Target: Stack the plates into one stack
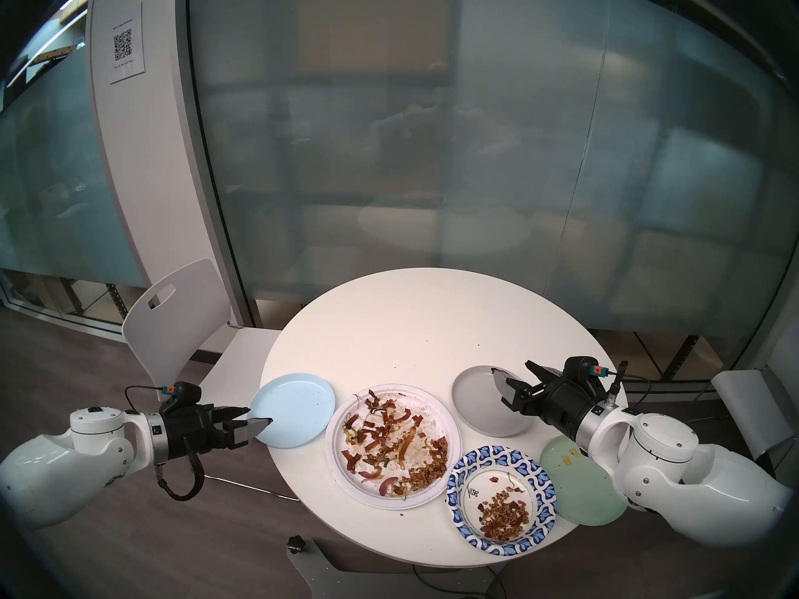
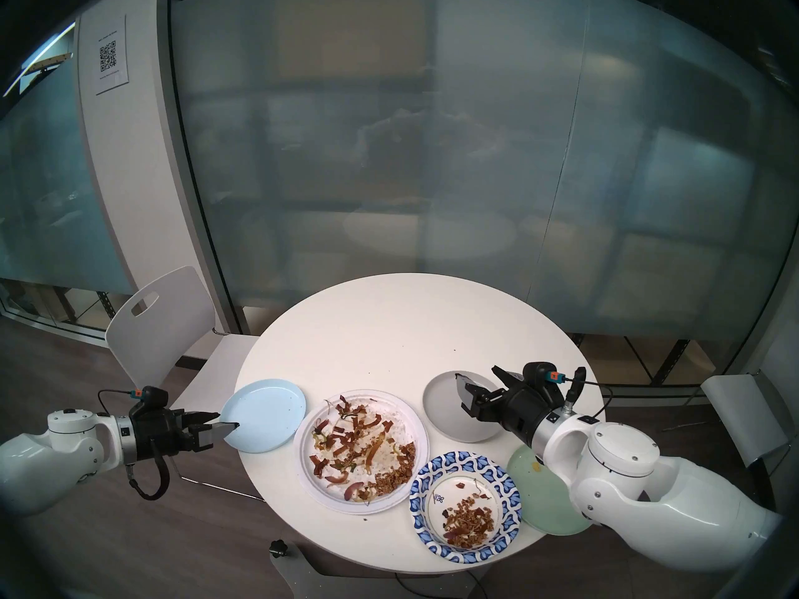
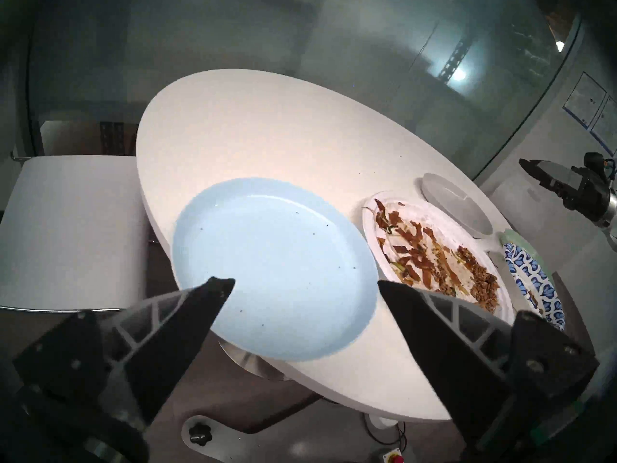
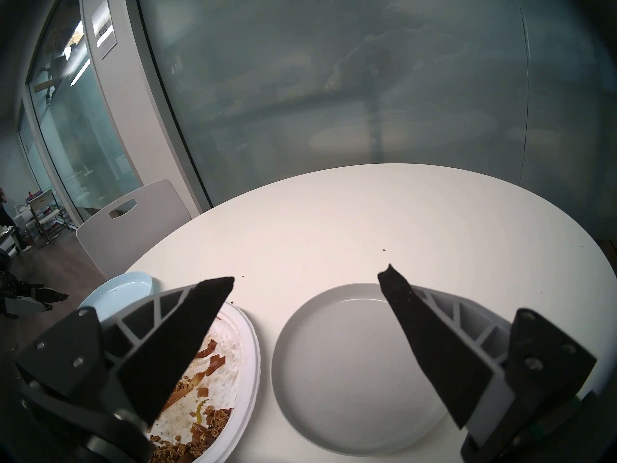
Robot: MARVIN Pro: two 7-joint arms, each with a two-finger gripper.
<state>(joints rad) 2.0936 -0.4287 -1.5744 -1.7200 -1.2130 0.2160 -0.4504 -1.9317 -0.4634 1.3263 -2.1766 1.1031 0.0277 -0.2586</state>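
Observation:
Five plates lie singly on the round white table [image 1: 410, 326], none on another. The pale-blue plate [image 1: 294, 410] overhangs the left edge. My left gripper [image 1: 259, 415] is open at its near rim, one finger over the plate in the left wrist view [image 3: 277, 252]. The large white paper plate [image 1: 391, 444] with food scraps sits in the middle. The grey plate [image 1: 480, 401] lies to the right, with my open, empty right gripper [image 1: 511, 367] above it [image 4: 347, 368]. The blue-patterned paper plate [image 1: 501, 498] and the pale-green plate [image 1: 583, 485] lie front right, the green one partly under my right arm.
A white chair [image 1: 173, 326] stands tucked at the table's left, behind my left arm. Another chair [image 1: 752, 408] stands at the right. A frosted glass wall runs behind the table. The table's far half holds only crumbs.

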